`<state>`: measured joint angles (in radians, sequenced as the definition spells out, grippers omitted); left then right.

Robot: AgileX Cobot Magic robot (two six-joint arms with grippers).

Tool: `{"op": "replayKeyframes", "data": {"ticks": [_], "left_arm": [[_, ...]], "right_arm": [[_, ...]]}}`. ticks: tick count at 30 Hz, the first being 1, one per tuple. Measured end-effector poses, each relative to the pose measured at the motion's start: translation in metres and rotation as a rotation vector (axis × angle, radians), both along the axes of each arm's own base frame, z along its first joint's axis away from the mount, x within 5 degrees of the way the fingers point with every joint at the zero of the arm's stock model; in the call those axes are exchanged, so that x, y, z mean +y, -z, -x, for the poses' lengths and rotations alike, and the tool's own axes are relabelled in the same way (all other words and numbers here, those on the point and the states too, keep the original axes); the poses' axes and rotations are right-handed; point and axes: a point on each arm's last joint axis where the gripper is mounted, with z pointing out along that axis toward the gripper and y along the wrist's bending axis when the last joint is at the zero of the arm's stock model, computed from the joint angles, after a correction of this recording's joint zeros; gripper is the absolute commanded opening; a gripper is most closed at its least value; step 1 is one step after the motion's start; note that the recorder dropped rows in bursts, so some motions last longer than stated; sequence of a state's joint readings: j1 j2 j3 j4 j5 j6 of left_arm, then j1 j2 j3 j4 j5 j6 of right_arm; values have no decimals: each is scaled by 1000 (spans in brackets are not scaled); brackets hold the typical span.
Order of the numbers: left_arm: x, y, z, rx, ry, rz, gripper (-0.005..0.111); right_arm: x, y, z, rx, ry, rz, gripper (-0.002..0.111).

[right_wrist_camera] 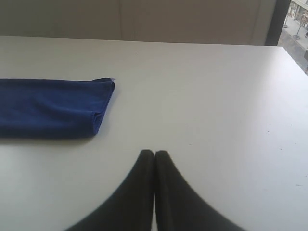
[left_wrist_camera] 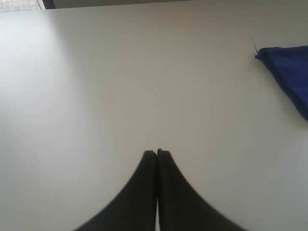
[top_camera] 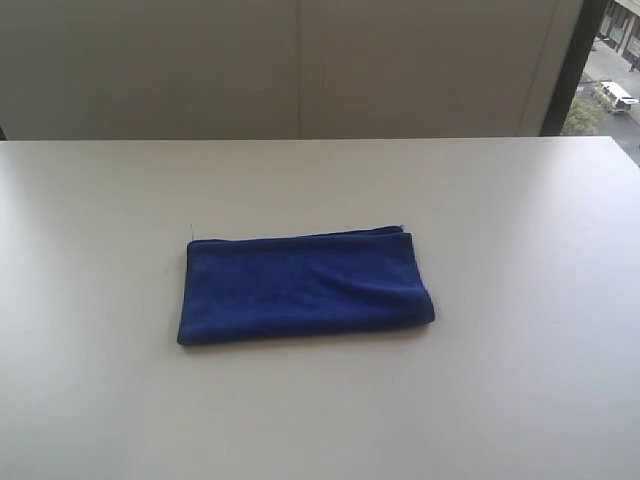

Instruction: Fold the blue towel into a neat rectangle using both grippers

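Towel [top_camera: 305,288], just one, deep blue, lying a little left of centre in the exterior view on the single counter [top_camera: 520,400]. It's folded into a long rectangle, long side running across the frame. The cloth looks soft and slightly fuzzy, with gentle ripples over the top. Its right end is a rounded, puffy fold, and stacked layers show along the upper edge. The left end is squarer and flatter. One thin thread [top_camera: 192,233] sticks up from the upper-left corner.

The counter is pale, smooth and matte, a broad flat slab filling the lower two thirds of the frame.

Two grippers now, one in each wrist view. The left gripper [left_wrist_camera: 157,153] has two black fingers [left_wrist_camera: 137,197], smooth and tapering, curving in to meet at narrow tips. They are pressed together over bare counter with only a hairline seam between them, and a corner of the towel sits well apart from the tips. The right gripper [right_wrist_camera: 154,153] has the same build: two black fingers [right_wrist_camera: 132,197], tips touching, clamped on nothing. The towel's folded end lies near it but not touching, its layers plainly stacked.

Behind the counter stands a pale wall [top_camera: 200,60] with one vertical seam. In the upper right corner of the exterior view is one window [top_camera: 612,90] with a dark frame.
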<state>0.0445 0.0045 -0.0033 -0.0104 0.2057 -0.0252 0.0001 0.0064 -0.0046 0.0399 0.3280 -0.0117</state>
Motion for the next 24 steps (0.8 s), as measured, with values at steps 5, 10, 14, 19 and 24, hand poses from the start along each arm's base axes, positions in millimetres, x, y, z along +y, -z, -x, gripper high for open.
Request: {"op": "replayKeyframes", "data": {"ticks": [5,10,14,19,24], "left_arm": [[-1,0,0,1,43,-38,0],[-2,0,0,0,54,-44,0],[-2,0,0,1,54,-48,0],[-2,0,0,1,54,-48,0],[-2,0,0,0,57,-56,0]], "right_arm": [[0,0,0,0,0,0,0],[0,0,0,0,0,0,0],[0,0,0,0,0,0,0],[0,0,0,0,0,0,0],[0,0,0,0,0,0,0]]}}
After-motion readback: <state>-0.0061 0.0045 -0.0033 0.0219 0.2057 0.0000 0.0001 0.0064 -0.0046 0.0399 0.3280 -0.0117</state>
